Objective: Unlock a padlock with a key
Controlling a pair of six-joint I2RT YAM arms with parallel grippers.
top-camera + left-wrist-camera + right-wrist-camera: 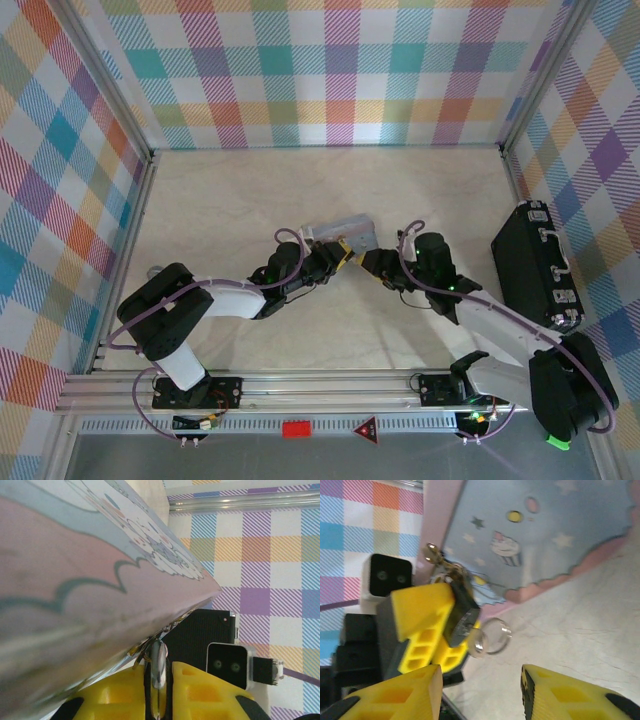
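The left jaws are clamped on the small black-and-silver metal padlock [461,612], which hangs at the rim of the pale blue cartoon-printed tin [555,535] near the middle of the pale desk [250,200]. The right jaws stand open and empty just short of it, facing a thin silver wire ring [495,636] dangling from the padlock's lower end. The key seems seated there, though I cannot make it out clearly. The step in hand looks like taking hold of the key: the right jaws must close on its head beside the ring and twist, the lock braced by the left.
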